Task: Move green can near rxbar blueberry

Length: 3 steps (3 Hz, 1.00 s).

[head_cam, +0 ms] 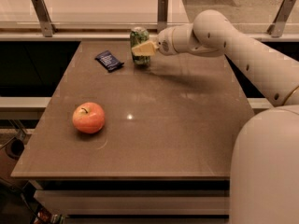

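Observation:
The green can point(138, 38) stands upright at the far middle of the brown table point(177, 125), with its base on or just above the top. My gripper point(143, 48) reaches in from the right and is shut on the green can; its pale fingers point(145, 48) wrap the can's middle. The rxbar blueberry point(109, 60), a flat dark navy wrapper, lies on the table a short way to the left of the can, apart from it.
A red-orange apple point(88, 117) sits at the left front of the table. A railing with metal posts point(162, 10) runs along the far edge. My white arm point(243, 55) spans the right side, and my base point(266, 167) fills the lower right.

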### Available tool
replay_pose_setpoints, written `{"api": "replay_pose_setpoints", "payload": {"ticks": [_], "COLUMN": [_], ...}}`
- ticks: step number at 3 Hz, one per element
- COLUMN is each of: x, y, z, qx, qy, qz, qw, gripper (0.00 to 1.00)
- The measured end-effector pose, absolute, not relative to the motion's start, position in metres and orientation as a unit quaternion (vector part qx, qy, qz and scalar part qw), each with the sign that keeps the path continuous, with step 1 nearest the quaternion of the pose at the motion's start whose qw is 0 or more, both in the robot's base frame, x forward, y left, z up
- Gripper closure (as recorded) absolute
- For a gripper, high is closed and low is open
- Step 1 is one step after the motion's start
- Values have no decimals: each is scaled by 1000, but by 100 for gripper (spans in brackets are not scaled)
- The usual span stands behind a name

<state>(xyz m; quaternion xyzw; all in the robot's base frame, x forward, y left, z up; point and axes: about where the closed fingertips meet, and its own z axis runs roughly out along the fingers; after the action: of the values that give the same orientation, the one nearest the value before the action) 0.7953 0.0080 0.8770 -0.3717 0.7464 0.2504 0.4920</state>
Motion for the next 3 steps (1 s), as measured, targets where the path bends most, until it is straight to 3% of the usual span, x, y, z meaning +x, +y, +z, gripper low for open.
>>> {"api": "replay_pose_setpoints", "payload": {"ticks": [2, 3], "x": [797, 797], "y": [14, 16], "z": [860, 859], "qx": [-362, -363], "qy": [742, 742], "qz": [256, 258], "qw": [503, 502], "gripper": [100, 83]}}
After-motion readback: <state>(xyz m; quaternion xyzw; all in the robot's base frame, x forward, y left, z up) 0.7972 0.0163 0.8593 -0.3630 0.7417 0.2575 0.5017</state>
